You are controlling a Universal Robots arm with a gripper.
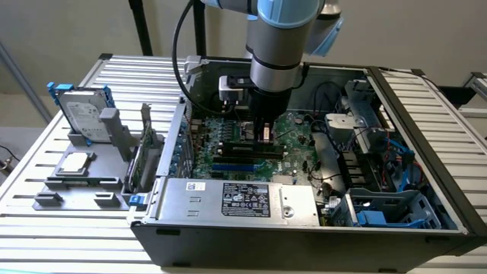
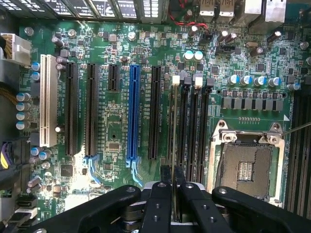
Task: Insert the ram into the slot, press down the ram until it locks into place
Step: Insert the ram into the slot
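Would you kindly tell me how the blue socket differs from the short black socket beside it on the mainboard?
The blue socket is bright blue; the short black socket is black. The blue socket runs far longer than the short black socket. Both lie parallel on the green mainboard.

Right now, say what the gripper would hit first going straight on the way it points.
The ram in the gripper would likely meet the slot beneath first; depth is unclear.
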